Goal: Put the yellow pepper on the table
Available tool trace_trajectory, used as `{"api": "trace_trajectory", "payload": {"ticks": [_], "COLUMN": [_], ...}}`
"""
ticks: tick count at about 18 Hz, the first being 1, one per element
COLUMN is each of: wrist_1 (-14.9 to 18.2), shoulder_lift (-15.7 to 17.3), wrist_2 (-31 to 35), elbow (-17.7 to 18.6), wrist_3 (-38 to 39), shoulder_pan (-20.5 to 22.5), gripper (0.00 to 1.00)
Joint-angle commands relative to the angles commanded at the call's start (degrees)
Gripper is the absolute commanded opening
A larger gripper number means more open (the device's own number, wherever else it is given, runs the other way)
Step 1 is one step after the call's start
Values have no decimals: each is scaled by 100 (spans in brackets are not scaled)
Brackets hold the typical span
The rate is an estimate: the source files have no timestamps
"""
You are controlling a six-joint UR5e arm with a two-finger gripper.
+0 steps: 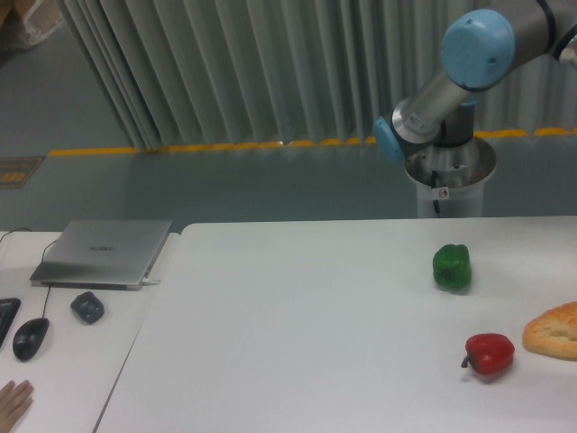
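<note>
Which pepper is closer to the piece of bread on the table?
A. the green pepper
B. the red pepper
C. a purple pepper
B: the red pepper sits just left of the bread near the right edge of the table, while the green pepper lies farther back and away from it.

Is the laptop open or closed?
Closed. The laptop lies flat on the side desk, its grey lid down, with no screen or keys showing.
</note>
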State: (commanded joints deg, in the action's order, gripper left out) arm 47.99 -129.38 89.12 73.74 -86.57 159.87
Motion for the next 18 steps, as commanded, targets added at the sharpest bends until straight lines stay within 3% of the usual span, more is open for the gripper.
{"api": "trace_trajectory", "payload": {"ticks": [2,7,10,12,13,18], "wrist_1": [0,157,167,97,79,70], "shoulder_lift": [-18,281,229,281,333,404], "wrist_2": [0,-26,-35,-218,-298,-439], "elbow": [-17,9,88,62,44,-140], "wrist_3": [-18,298,325,447,631,870], "shoulder_pan": [9,17,17,44,79,105], "gripper": [75,75,76,91,93,93]}}
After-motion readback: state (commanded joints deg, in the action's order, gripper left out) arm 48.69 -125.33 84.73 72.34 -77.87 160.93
